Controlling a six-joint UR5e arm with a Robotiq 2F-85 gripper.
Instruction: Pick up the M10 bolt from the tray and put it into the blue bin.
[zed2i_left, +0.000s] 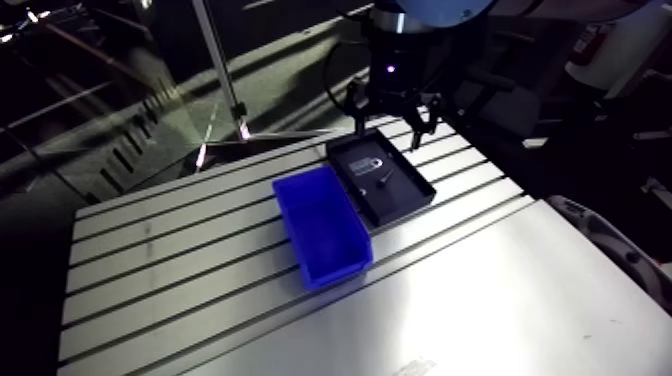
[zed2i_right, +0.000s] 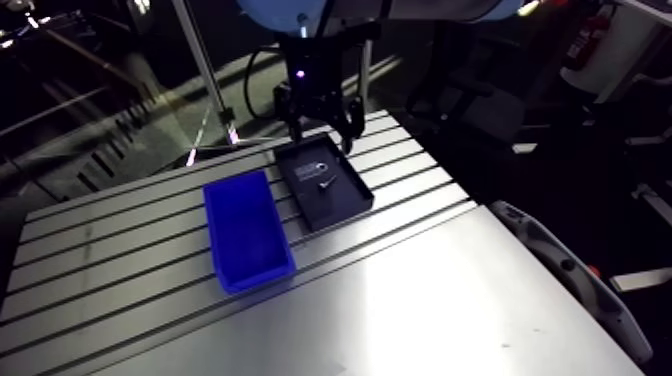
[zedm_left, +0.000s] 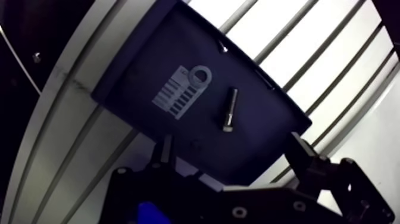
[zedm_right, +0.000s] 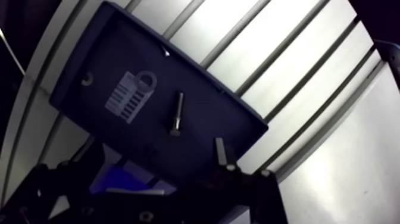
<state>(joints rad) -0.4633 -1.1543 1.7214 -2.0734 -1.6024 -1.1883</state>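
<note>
A dark shallow tray lies on the slotted table. In it are a white barcode label and the M10 bolt, lying flat near the tray's middle. My gripper hovers above the tray, open, with nothing between its fingers. The bolt lies just ahead of the gap between them. In the arm view the gripper hangs over the tray's far end. The blue bin sits right beside the tray, on its left, and looks empty.
A tripod stand stands beyond the table's far edge behind the bin. A smooth metal plate covers the near right part of the slotted table. The table's right edge runs close to the tray.
</note>
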